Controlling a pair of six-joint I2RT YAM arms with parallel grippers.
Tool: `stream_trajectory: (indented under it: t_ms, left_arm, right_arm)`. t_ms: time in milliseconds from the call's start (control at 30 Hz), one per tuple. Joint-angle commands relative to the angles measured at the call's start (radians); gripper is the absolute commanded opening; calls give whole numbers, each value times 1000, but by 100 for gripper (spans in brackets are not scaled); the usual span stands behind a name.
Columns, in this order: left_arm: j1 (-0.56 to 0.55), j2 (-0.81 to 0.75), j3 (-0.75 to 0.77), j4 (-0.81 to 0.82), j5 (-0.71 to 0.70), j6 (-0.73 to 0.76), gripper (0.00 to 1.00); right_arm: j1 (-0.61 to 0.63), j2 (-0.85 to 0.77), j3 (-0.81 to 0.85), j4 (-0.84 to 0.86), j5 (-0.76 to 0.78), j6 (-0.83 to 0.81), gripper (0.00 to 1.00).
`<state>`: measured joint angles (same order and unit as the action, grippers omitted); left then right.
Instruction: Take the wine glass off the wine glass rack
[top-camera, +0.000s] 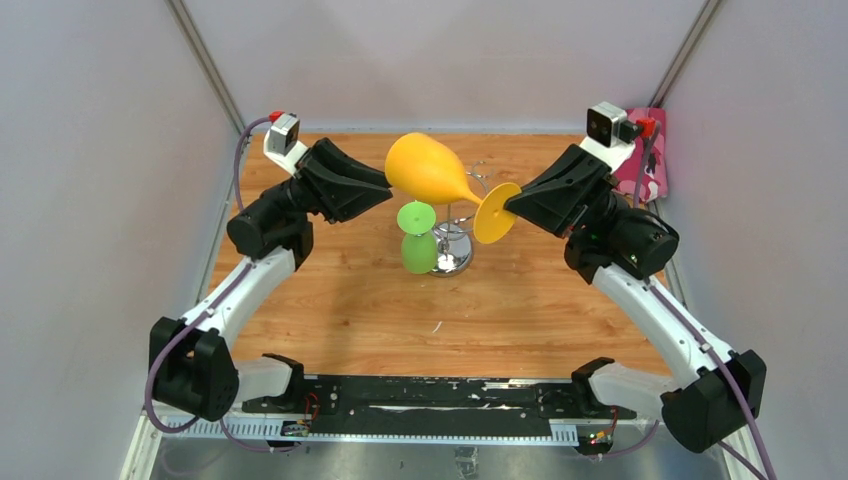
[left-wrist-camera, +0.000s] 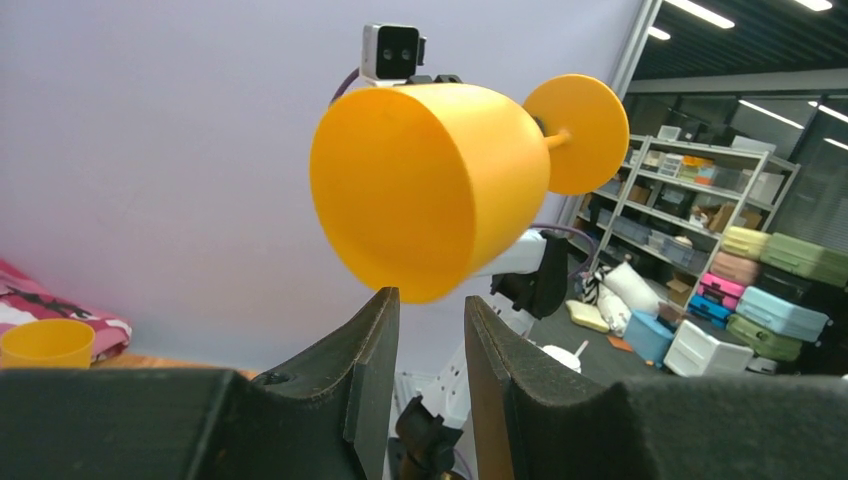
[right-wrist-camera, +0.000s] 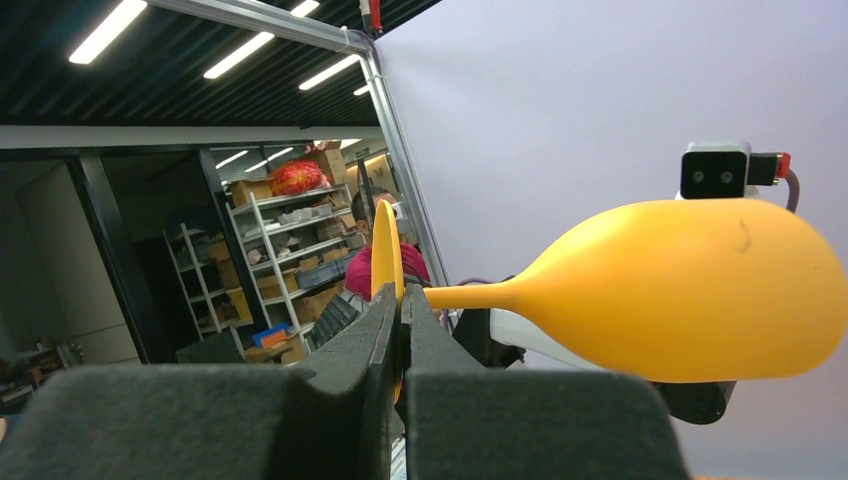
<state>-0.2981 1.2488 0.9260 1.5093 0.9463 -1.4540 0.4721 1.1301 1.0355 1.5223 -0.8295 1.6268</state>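
Observation:
An orange plastic wine glass (top-camera: 430, 168) is held in the air on its side, bowl to the left, foot to the right. My right gripper (top-camera: 510, 203) is shut on the rim of its round foot (right-wrist-camera: 385, 250). My left gripper (top-camera: 383, 186) is open, its fingertips just below the bowl (left-wrist-camera: 430, 190), not touching it. The chrome wine glass rack (top-camera: 452, 250) stands below on the table, partly hidden by the glass. A green wine glass (top-camera: 417, 238) hangs upside down from the rack's left side.
A pink patterned cloth (top-camera: 645, 165) lies in the far right corner. An orange cup (left-wrist-camera: 45, 343) stands in front of a pink cloth at the left in the left wrist view. The wooden table (top-camera: 380, 310) is enclosed by white walls.

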Motion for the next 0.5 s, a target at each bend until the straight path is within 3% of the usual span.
stream_trajectory:
  t_ms: [0, 233, 467]
  left_arm:
    - [-4, 9, 23, 65, 16, 14, 36]
    - [-4, 2, 35, 65, 4, 10, 36]
    - [-6, -28, 34, 65, 1, -2, 36]
  right_arm:
    - [19, -23, -19, 30, 4, -9, 0]
    - [25, 37, -63, 72, 23, 25, 0]
    - [114, 110, -61, 73, 12, -43, 0]
